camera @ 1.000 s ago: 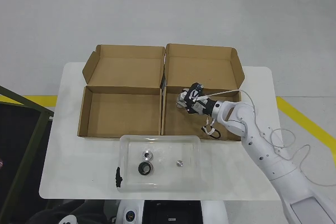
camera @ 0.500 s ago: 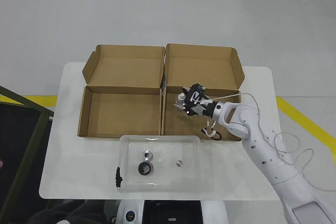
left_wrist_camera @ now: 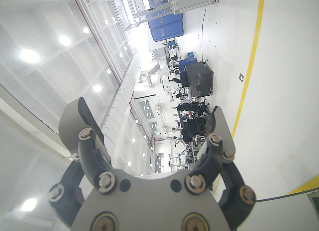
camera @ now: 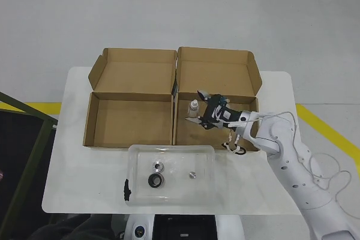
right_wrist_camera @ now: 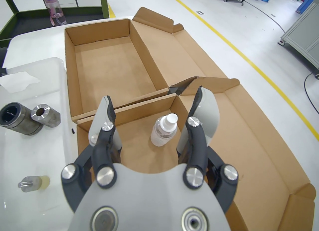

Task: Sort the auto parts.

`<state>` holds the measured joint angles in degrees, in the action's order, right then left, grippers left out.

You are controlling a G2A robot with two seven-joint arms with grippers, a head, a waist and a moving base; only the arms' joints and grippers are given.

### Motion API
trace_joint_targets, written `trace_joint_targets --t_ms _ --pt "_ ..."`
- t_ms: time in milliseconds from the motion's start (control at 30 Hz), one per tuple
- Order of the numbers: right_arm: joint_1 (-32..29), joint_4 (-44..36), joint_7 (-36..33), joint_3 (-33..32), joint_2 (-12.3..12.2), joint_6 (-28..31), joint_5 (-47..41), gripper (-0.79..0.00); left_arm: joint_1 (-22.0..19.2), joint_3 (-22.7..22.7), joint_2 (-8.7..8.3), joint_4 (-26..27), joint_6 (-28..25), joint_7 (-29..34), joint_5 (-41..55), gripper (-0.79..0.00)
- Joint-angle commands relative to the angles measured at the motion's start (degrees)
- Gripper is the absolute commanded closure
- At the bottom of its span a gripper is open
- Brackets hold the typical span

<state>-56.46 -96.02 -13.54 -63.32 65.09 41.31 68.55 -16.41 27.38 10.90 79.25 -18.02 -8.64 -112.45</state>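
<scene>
1. The clear tray sits nearest, holding a black bearing, a steel cylinder just beside it, and a small pin to the right.
2. The right gripper hangs over the right box, fingers spread wide and holding nothing.
3. A bottle stands upright in that box by its left wall, just beyond the fingers and apart from them.
4. The left box lies alongside.
5. The left gripper is spread wide, off the table.
</scene>
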Motion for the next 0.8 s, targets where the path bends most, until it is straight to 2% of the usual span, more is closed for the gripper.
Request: trace_joint_targets --t_ms 0,333,767 --pt "-1.86 -2.55 -0.45 -0.85 -0.35 0.94 -0.06 -0.582 0.0 0.0 0.0 0.0 0.0 0.0 0.0 -0.785" --pt "-10.91 -15.98 -5.42 -3.27 -1.94 4.52 2.68 -0.563 0.0 0.0 0.0 0.0 0.0 0.0 0.0 -0.785" --pt "-17.71 -22.47 -11.63 -0.54 -3.02 8.32 6.97 -0.557 0.0 0.0 0.0 0.0 0.0 0.0 0.0 -0.785"
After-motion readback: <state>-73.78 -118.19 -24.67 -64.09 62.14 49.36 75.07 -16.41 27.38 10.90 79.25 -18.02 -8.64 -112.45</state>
